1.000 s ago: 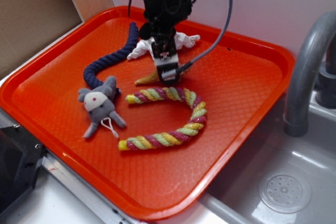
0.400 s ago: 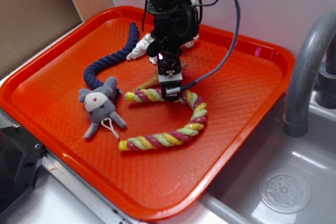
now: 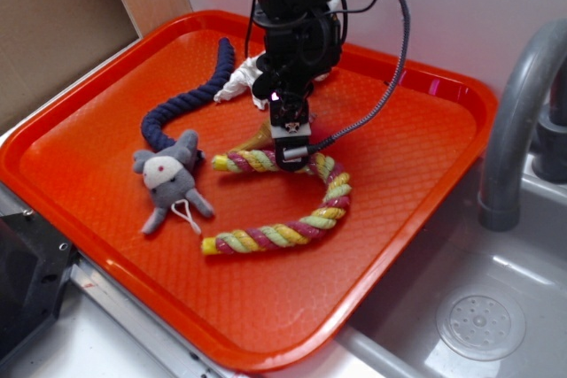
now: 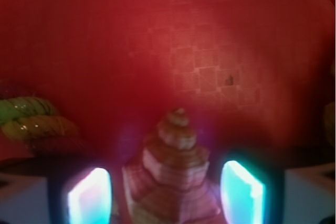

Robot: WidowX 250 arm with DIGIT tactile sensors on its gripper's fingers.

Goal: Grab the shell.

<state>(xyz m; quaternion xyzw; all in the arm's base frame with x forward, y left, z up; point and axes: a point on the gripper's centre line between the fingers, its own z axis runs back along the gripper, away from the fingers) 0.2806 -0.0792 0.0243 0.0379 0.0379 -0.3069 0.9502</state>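
While the end effector hangs low over the orange tray with its fingers spread, the shell sits between them, spire toward 12 o'clock. Likely light, rigid, smooth and brittle; gripping the ribbed wide body seems safest. The rope lies at 9 o'clock.

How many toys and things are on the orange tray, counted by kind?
Ropes: 2, twisted rope and blue rope
Shell: 1
Mouse toy: 1
White paper wad: 1
Total on the tray: 5
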